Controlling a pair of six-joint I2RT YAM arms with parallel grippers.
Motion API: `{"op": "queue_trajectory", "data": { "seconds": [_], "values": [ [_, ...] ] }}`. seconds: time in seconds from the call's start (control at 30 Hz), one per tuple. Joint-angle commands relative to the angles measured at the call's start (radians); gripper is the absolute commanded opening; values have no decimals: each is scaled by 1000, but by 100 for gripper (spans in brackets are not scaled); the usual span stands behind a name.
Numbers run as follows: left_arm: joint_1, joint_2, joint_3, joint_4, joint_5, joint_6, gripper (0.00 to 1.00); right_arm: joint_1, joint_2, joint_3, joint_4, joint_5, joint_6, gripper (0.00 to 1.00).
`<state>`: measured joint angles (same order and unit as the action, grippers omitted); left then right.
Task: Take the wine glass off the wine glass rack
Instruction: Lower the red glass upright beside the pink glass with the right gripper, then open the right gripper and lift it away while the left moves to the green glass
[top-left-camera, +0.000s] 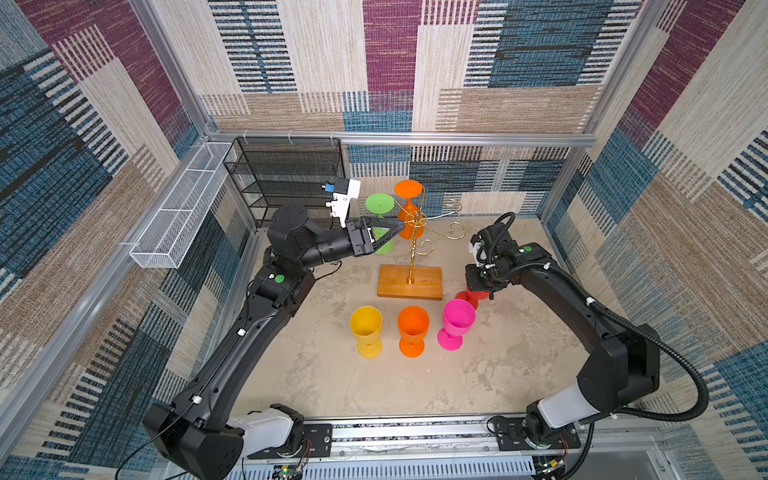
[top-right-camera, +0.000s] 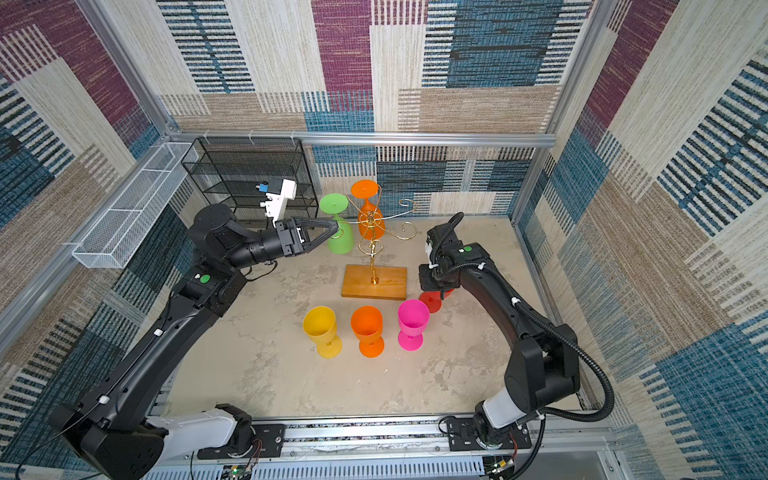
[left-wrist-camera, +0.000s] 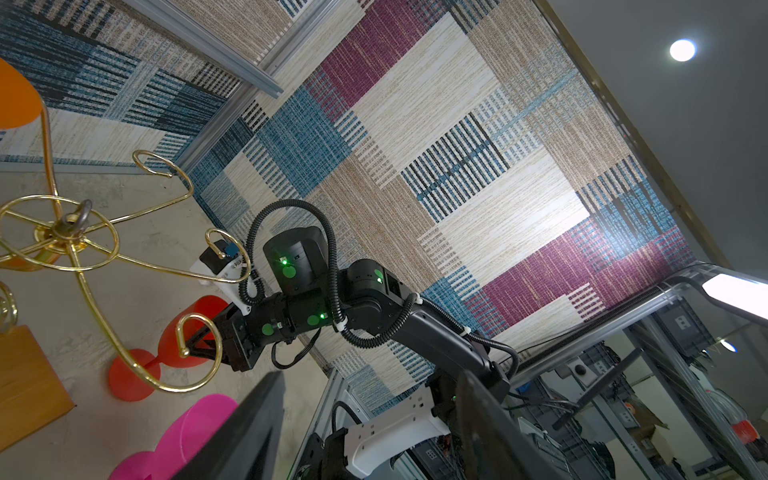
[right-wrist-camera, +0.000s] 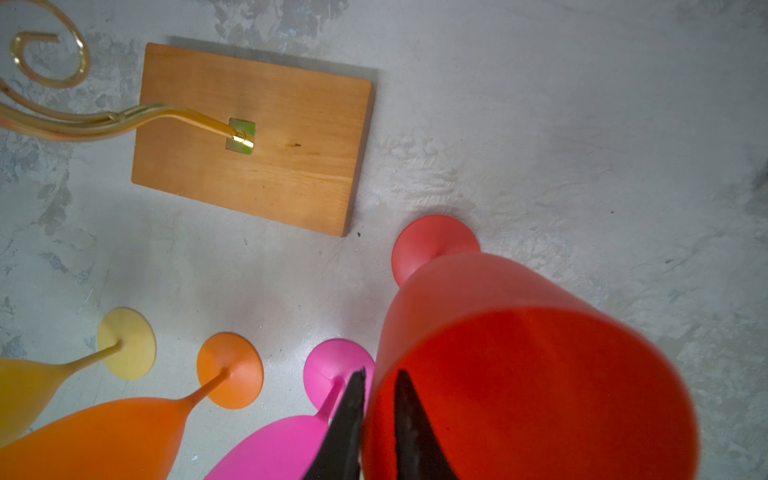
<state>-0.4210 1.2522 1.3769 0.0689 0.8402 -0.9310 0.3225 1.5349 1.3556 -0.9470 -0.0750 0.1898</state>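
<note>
**Right gripper astride red glass; two glasses hang on the rack**

Nearest, a yellow glass (top-left-camera: 365, 328), an orange glass (top-left-camera: 412, 328) and a pink glass (top-left-camera: 457, 320) stand in a row. The pink one is closest to the right gripper (right-wrist-camera: 380, 372). That gripper straddles the rim of the upright red wine glass (right-wrist-camera: 519, 374), but I cannot tell whether it pinches the wall. Just beyond stands the wine glass rack (top-left-camera: 409, 276). The left gripper (top-left-camera: 399, 226), jaws wide and empty, sits at the inverted green wine glass (top-left-camera: 379, 203). A hanging orange glass (top-left-camera: 408, 189) is just past it.
</note>
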Motion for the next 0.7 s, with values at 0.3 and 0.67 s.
{"op": "queue_trajectory", "data": {
  "seconds": [0.3, 0.67],
  "values": [
    [11, -16, -4, 19, 4, 1, 68, 10, -23, 40, -29, 2, -3, 31],
    [125, -21, 25, -90, -52, 14, 69, 9, -206, 43, 36, -19, 31, 34]
  ]
}}
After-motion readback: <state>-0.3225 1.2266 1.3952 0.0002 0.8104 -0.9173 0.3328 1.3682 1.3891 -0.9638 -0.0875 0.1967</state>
